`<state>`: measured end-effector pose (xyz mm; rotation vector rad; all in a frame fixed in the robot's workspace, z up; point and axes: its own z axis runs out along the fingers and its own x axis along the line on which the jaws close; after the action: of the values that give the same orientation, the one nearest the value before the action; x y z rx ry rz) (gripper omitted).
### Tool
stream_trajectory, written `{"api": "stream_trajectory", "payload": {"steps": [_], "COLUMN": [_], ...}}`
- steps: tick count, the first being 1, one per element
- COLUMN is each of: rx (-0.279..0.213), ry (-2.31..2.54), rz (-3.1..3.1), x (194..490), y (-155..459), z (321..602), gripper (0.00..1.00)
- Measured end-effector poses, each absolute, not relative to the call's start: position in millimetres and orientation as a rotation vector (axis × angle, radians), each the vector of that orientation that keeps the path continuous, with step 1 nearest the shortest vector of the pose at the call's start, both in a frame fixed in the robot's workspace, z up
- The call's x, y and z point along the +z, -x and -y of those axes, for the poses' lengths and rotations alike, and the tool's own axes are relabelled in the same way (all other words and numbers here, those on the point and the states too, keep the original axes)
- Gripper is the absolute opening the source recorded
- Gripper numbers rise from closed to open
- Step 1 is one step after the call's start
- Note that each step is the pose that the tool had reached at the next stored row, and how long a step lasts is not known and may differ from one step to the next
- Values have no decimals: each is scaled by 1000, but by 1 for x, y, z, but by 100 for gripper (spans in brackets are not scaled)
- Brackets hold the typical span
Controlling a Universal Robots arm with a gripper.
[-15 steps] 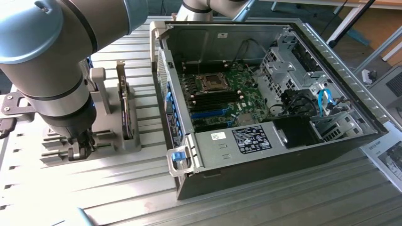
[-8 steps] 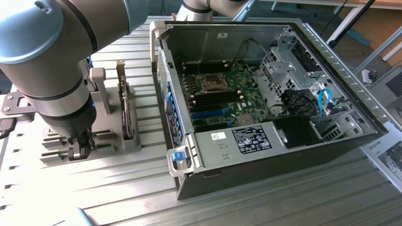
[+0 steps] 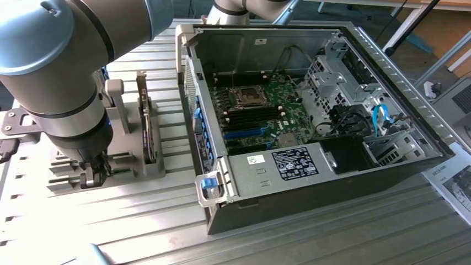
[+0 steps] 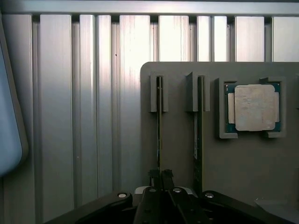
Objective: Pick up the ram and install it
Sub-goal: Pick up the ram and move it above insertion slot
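1. Table: ribbed aluminium profile with long parallel grooves, bright under the light, running across the whole exterior view. The wrist view shows the same pale slats.
2. Grey holder block: lies flat on the table at the exterior view's left, apart from the computer case. It has two narrow slots and one square pocket.
3. Ram: thin stick seen edge-on, standing in the slot farthest from the square pocket.
4. Gripper: down over the holder block, its fingers pinched together on the ram's middle. In the exterior view it sits low at the block, under the arm.
5. Second stick: edge-on in the neighbouring slot, between the ram and the pocket.
6. Processor chip: square and silver-topped, lying flat in the pocket.
7. Dark upright board: stands in a tall grey bracket between the arm and the case.
8. Computer case: lies on its side with the side panel off. The green motherboard is exposed, and a blue cable sits toward the exterior view's right.
9. Printed sheet: lies on the table at the exterior view's right edge.
10. Room: beyond the table stand slanted pale metal struts and an orange-brown surface.
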<state>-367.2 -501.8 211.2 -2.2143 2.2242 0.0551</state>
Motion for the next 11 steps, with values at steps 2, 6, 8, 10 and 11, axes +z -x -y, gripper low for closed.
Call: {"api": "stream_trajectory", "payload": {"steps": [2, 6, 8, 10, 11], "rx": [55, 55, 55, 55, 55], "ry": [2214, 2214, 2214, 2214, 2214], "rz": [-2224, -2224, -2224, -2224, -2224], "x": [211, 211, 211, 211, 211], "y": [367, 367, 367, 367, 367], "z": [502, 503, 504, 504, 504], "gripper": [12, 12, 12, 12, 12]}}
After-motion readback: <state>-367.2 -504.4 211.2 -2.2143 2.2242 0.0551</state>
